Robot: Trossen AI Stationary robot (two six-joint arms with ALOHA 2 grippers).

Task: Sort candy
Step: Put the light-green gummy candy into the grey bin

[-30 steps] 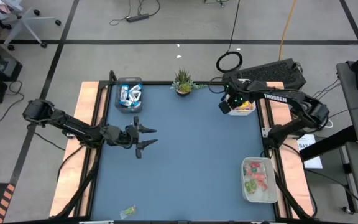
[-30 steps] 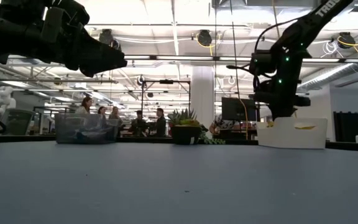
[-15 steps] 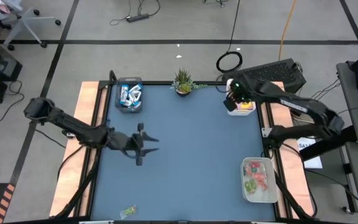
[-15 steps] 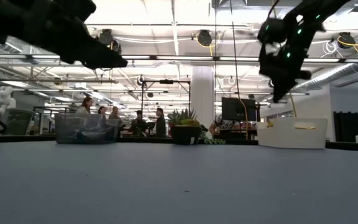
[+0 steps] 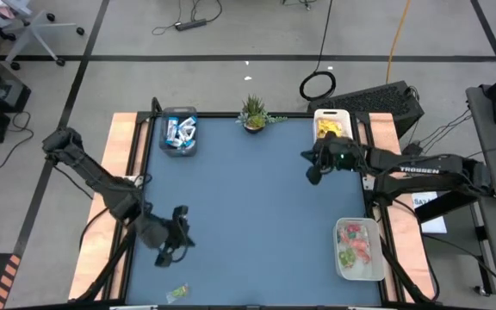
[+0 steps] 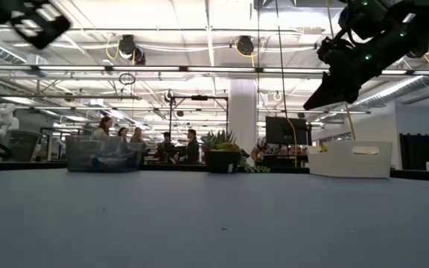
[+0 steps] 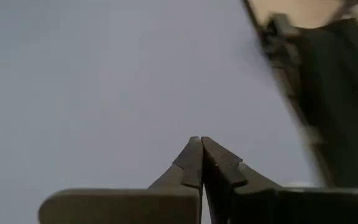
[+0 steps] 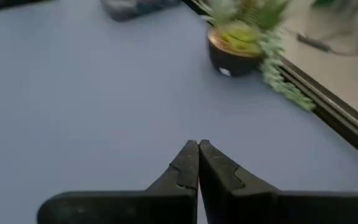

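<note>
Candy sorted in bins around plant (image 5: 253, 112): blue-white bars (image 5: 179, 132) left of it, yellow packets (image 5: 333, 129) right, red/green pieces (image 5: 353, 244) near right edge. Left gripper (image 5: 177, 245), right gripper (image 5: 313, 170): jaws together, empty, over tabletop (image 5: 257, 215).

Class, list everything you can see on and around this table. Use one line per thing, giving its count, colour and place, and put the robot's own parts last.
Clear plastic bin of blue-and-white candy bars: one, far left corner of the table.
White bin of yellow candy packets: one, far right corner.
Clear tray of red, pink and green candies: one, near right edge.
Loose pale green wrapped candy: one, near edge, left of centre.
Small green potted plant: one, dark pot, middle of the far edge.
Blue table top: one, bare in the middle.
People: several, in the room beyond the table.
Left tool: one, dark, shut, near left, holding nothing.
Right tool: one, dark, shut, below the white bin, holding nothing.
</note>
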